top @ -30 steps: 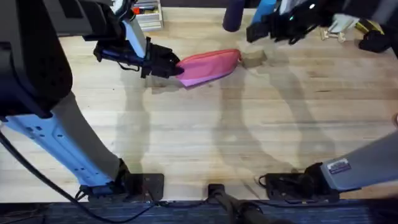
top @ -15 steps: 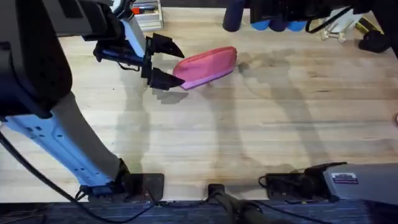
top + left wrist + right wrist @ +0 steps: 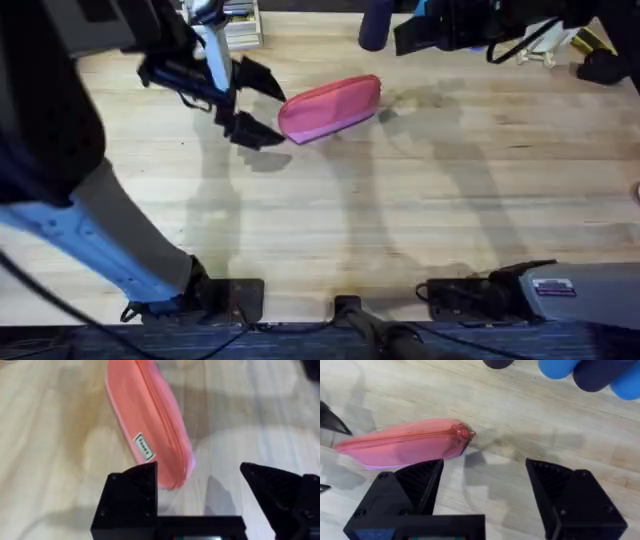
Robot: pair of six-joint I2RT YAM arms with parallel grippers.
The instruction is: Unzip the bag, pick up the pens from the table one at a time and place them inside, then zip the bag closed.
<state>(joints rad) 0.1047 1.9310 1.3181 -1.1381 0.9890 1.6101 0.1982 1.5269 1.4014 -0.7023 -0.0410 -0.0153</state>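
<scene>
A: On the left, the left gripper (image 3: pixel 250 103) has its jaws spread wide, just off the near end of the bag (image 3: pixel 330 107); touching nothing

B: And the bag lies flat on the desk (image 3: pixel 400 220), zipper (image 3: pixel 420 435) run shut as far as I can see; to the right, the right gripper (image 3: pixel 485 485) hangs above the far end, jaws apart too

A: My worry: nobody pins the pouch, so a tug at the zipper pull (image 3: pixel 465 434) would likely drag the whole bag along the wood instead of opening it

B: A second ago the left jaws were clamped on that end; now they've let go and backed off, the bag barely shifted
</scene>
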